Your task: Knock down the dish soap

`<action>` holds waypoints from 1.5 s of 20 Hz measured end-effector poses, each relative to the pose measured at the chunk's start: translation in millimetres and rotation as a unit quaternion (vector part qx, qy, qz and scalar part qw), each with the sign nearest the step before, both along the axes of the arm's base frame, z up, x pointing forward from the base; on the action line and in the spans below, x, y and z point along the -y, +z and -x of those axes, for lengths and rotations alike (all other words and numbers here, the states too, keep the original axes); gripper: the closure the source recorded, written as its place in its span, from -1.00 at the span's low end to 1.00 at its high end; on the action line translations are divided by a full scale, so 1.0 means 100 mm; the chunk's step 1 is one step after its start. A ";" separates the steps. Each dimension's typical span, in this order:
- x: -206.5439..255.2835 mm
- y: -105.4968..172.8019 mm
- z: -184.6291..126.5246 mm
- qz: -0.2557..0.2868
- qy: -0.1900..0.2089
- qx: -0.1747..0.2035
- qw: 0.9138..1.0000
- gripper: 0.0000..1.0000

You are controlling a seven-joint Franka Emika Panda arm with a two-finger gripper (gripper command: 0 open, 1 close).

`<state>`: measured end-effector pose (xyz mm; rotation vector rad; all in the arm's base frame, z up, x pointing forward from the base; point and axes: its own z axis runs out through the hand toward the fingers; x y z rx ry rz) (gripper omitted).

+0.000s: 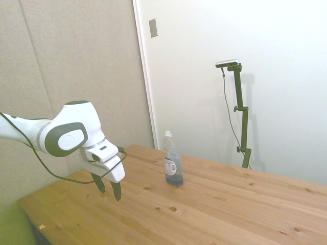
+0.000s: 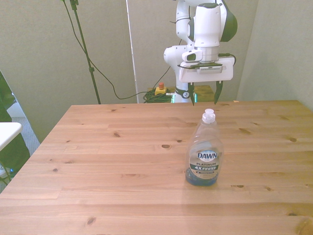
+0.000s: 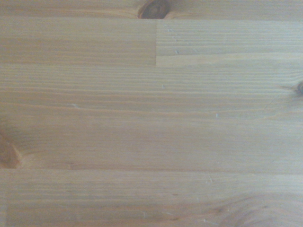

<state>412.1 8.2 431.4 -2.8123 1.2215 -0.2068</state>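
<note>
The dish soap [image 1: 172,161] [image 2: 205,152] stands upright on the wooden table [image 1: 214,204] [image 2: 122,161]; it is a slim clear bottle with a little blue liquid at the bottom, a white cap and a blue-and-white label. My gripper [image 1: 108,189] [image 2: 204,94] hangs above the table's far edge in the front view, well behind the bottle and apart from it. Its two dark fingers point down and stand open with nothing between them. The wrist view holds only bare wood planks [image 3: 151,123].
A white object [image 2: 7,131] juts in at the front view's left edge, off the table. Cables and a small yellow box with a red button [image 2: 160,89] lie on the floor behind the table. Walls close in behind and beside the table.
</note>
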 end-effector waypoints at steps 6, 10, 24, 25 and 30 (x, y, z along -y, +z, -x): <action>-0.03 0.06 -0.11 0.002 -0.002 0.020 1.000 1.00; -0.01 0.14 -0.30 0.010 -0.017 0.037 0.999 1.00; 0.17 0.18 -1.51 0.041 -0.091 0.070 0.993 1.00; 0.18 0.17 -1.58 0.043 -0.093 0.071 0.992 1.00; 0.23 0.19 -1.87 0.052 -0.105 0.084 0.990 1.00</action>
